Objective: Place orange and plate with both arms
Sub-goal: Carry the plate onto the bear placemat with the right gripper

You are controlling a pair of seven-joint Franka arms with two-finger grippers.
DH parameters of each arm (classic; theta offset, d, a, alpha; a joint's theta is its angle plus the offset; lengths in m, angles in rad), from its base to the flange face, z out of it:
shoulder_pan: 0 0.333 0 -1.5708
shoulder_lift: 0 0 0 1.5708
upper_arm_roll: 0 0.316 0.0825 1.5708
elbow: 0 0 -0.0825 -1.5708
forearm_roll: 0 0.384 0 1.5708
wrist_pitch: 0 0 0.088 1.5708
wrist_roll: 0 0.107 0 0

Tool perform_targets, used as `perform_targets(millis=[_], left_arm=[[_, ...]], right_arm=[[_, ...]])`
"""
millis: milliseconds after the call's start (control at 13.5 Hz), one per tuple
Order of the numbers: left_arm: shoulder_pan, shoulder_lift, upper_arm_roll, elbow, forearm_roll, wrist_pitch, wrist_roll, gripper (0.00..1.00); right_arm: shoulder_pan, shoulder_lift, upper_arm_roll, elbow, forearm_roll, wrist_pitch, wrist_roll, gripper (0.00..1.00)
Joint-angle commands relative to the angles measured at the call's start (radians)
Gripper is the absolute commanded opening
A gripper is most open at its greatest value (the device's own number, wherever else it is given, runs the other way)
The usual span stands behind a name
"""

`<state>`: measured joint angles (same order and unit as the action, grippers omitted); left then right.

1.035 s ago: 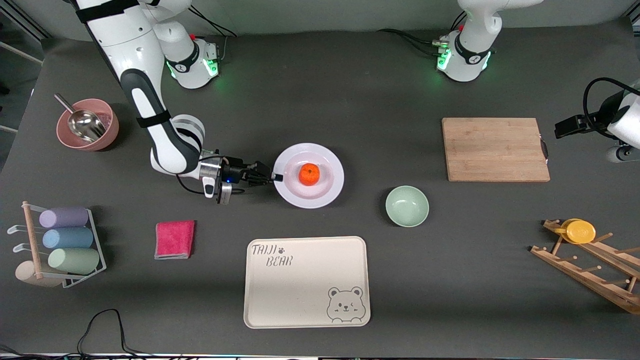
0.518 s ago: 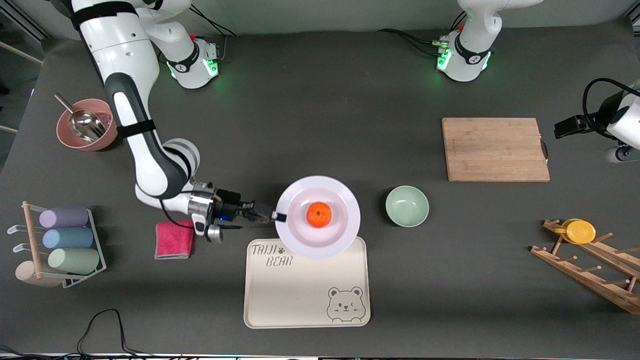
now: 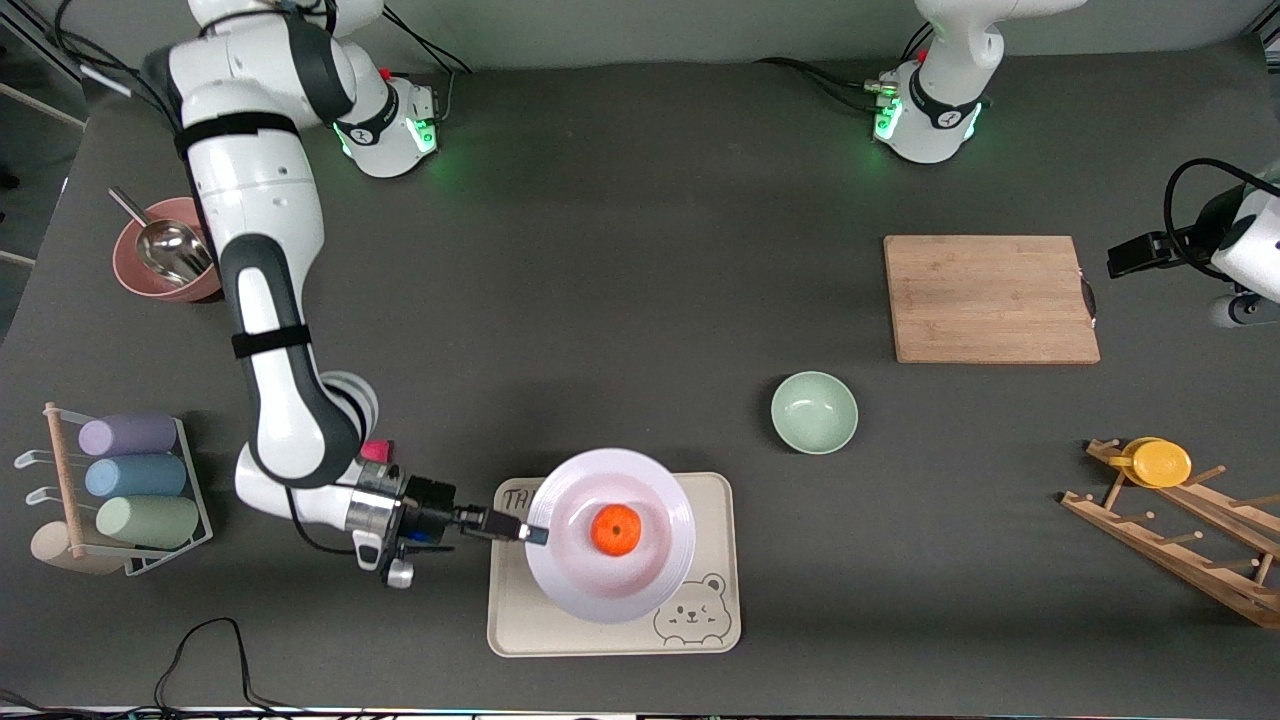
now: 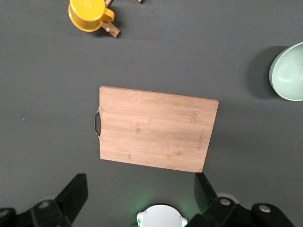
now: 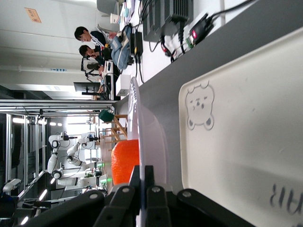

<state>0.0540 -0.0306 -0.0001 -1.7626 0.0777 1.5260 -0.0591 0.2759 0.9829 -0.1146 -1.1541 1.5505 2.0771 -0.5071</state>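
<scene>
The white plate is held over the cream bear tray, with the orange resting in its middle. My right gripper is shut on the plate's rim at the side toward the right arm's end of the table. In the right wrist view the fingers pinch the plate's rim, the orange sits on the plate and the tray lies below it. My left gripper is open and empty, up in the air beside the wooden cutting board, near the left arm's end of the table.
A pale-green bowl stands beside the tray. The cutting board lies toward the left arm's end. A wooden rack with a yellow cup, a pink bowl with a scoop, a rack of coloured cups and a pink cloth stand around.
My right gripper has carried the plate with the orange from the table's middle toward the front camera, to over the bear tray. The left arm has not moved.
</scene>
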Motion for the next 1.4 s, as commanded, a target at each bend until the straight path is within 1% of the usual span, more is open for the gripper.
perform_targets(millis=[0, 148, 296, 370, 444, 518, 591, 813, 961, 1035, 1183, 1331], left_arm=[[-0.013, -0.005, 0.011, -0.001, 0.002, -0.009, 0.008, 1.00], [-0.013, -0.005, 0.011, -0.001, 0.002, -0.009, 0.008, 1.00], [-0.013, -0.005, 0.011, 0.000, 0.002, -0.009, 0.008, 1.00], [-0.013, -0.005, 0.011, -0.001, 0.002, -0.009, 0.008, 1.00], [-0.013, -0.005, 0.011, -0.001, 0.002, -0.009, 0.008, 1.00], [-0.013, -0.005, 0.011, -0.001, 0.002, -0.009, 0.008, 1.00], [-0.013, -0.005, 0.011, -0.001, 0.002, -0.009, 0.008, 1.00], [-0.013, -0.005, 0.011, -0.001, 0.002, -0.009, 0.008, 1.00], [-0.013, -0.005, 0.011, -0.001, 0.002, -0.009, 0.008, 1.00], [-0.013, -0.005, 0.011, -0.001, 0.002, -0.009, 0.008, 1.00], [-0.013, -0.005, 0.011, -0.001, 0.001, -0.007, 0.008, 1.00], [-0.013, -0.005, 0.011, 0.000, 0.001, -0.009, 0.008, 1.00]], right_arm=[[-0.021, 0.149, 0.000, 0.234, -0.024, -0.017, 0.091, 0.00], [-0.018, 0.206, 0.003, 0.275, -0.024, 0.042, 0.085, 0.00], [0.006, 0.246, 0.001, 0.287, -0.029, 0.112, 0.081, 0.00], [0.017, 0.246, 0.000, 0.290, -0.036, 0.121, 0.081, 0.00], [0.020, 0.246, 0.000, 0.291, -0.064, 0.121, 0.081, 0.00], [0.022, 0.246, 0.000, 0.291, -0.119, 0.124, 0.081, 0.00], [0.020, 0.246, 0.001, 0.294, -0.151, 0.124, 0.079, 0.00], [0.022, 0.255, 0.004, 0.292, -0.158, 0.130, -0.008, 0.00], [0.034, 0.258, 0.004, 0.292, -0.158, 0.152, -0.011, 0.00], [0.042, 0.258, 0.003, 0.291, -0.158, 0.164, -0.016, 0.13], [0.051, 0.258, 0.004, 0.283, -0.159, 0.182, -0.057, 1.00], [0.049, 0.258, -0.002, 0.283, -0.161, 0.189, -0.070, 1.00]])
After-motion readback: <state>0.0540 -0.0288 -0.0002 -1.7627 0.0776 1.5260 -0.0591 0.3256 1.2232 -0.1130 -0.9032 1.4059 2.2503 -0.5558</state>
